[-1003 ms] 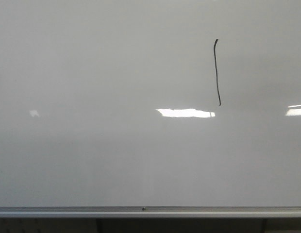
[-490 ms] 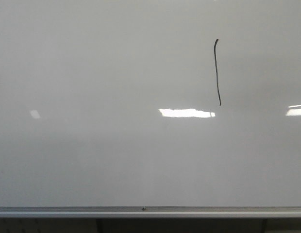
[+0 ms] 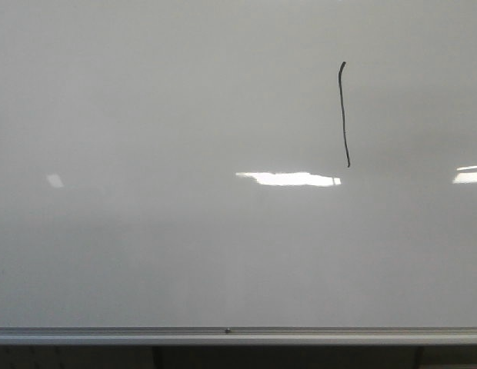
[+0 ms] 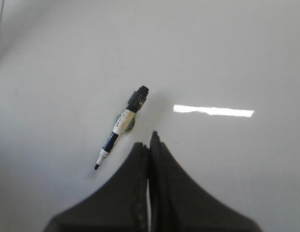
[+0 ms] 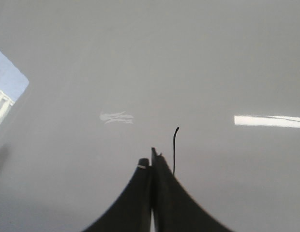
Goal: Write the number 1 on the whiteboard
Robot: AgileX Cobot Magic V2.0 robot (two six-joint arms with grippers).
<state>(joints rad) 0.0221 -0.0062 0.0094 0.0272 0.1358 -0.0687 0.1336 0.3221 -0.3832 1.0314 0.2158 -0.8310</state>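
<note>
The whiteboard fills the front view, its silver edge strip along the bottom. The number 1 is a thin black stroke with a small hook on top, right of centre. No gripper shows in the front view. In the left wrist view my left gripper is shut with nothing in it, and an uncapped marker lies on the board just beside its fingertips. In the right wrist view my right gripper is shut and empty, with the stroke close beside its tips.
Bright rectangular light glares sit on the glossy board. A pale smudge marks the board in the right wrist view. A blue-white reflection shows at that view's edge.
The central light glare has stretched slightly to the left. The stroke and the board have not moved.
</note>
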